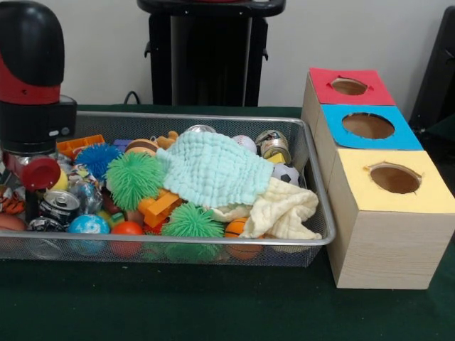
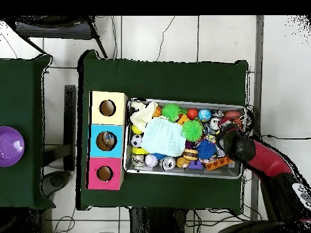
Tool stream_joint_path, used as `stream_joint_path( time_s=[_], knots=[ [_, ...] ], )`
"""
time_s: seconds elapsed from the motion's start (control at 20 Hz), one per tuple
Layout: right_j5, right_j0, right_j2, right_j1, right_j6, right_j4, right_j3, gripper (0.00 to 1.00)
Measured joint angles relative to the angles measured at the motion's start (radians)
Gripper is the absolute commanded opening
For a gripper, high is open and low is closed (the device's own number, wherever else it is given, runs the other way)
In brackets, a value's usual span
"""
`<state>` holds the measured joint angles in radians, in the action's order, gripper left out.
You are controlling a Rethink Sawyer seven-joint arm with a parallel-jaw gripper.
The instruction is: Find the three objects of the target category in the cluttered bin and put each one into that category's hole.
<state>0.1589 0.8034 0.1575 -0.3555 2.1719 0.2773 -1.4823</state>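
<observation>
- You have the wire-mesh bin (image 1: 313,153) on the green table (image 1: 213,305), packed with toys and cloths.
- A mint-green cloth (image 1: 213,169) lies over the middle of the pile; a cream cloth (image 1: 288,212) spills from under it toward the bin's front corner nearest the boxes.
- Around the cloths you can see spiky balls: two green ones (image 1: 134,179) (image 1: 190,222) and a blue one (image 1: 97,158).
- Smooth balls sit along the front wall: an orange one (image 1: 126,229), a blue globe-like one (image 1: 88,225), and a small basketball (image 1: 237,228); a little soccer ball (image 1: 286,174) rests beside the cream cloth.
- Cans lie at the arm's end of the bin (image 1: 58,206) and at the far edge (image 1: 272,144).
- Just beside the bin stand three wooden boxes, each with a round hole: red top (image 1: 350,87), blue top (image 1: 368,126), yellow top (image 1: 395,179).
- The arm (image 1: 32,78) reaches down into the bin's end away from the boxes; its gripper is only partly in view among the clutter, so you cannot tell its state.
</observation>
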Motion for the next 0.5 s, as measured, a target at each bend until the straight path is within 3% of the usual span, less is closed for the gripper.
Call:
stream_joint_path(
  time_s=[0.5],
  knots=[
    [0.005, 0.022, 0.013, -0.020, 0.000, -0.015, -0.037, 0.00]
  ],
)
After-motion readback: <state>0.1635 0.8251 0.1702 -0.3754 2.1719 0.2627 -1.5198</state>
